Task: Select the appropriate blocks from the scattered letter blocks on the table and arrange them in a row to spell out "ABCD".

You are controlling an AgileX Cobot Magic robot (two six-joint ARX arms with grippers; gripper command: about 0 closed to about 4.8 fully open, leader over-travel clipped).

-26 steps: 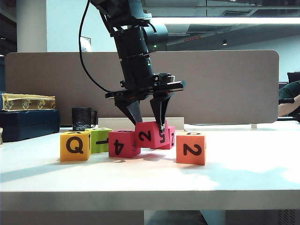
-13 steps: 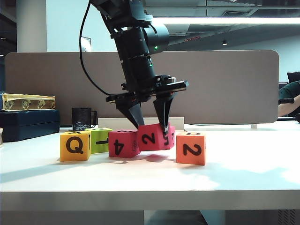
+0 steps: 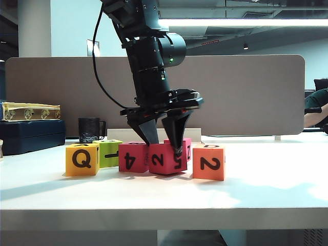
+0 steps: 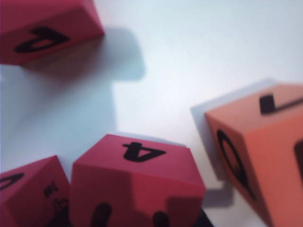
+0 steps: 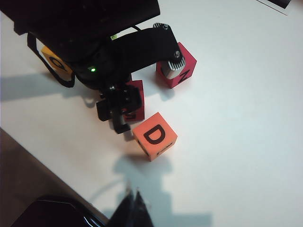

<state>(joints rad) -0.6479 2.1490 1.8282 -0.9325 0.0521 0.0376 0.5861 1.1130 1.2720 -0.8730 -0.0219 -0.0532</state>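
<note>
Blocks sit in a near row on the white counter (image 3: pixel 266 200), and they look like light foam cubes: soft enough to dent, grippy rather than slick, best taken by two opposite flat faces near mid-height so they do not tip.

Going left to right in the exterior view: farthest to the left of the jaws stands the yellow block (image 3: pixel 82 159), reading "Q". Just behind it is the green block (image 3: pixel 109 152) with a dash-like mark. Next comes the "4" block (image 3: pixel 132 157), pink-red, touching the held one. The left gripper (image 3: pixel 163 147) points down with its jaws about half spread and closed on the "5" block (image 3: pixel 167 159), which shows "2" and "5" and appears to rest on the counter. Behind it peeks another pink block (image 3: pixel 186 148); the right wrist view shows an "N" on it. Just to the right of the jaws is the orange block (image 3: pixel 209 162), reading "2" in front and "D" on top.

The right gripper (image 5: pixel 131 207) hangs well apart from the blocks, its jaws pressed together with nothing between them.
</note>
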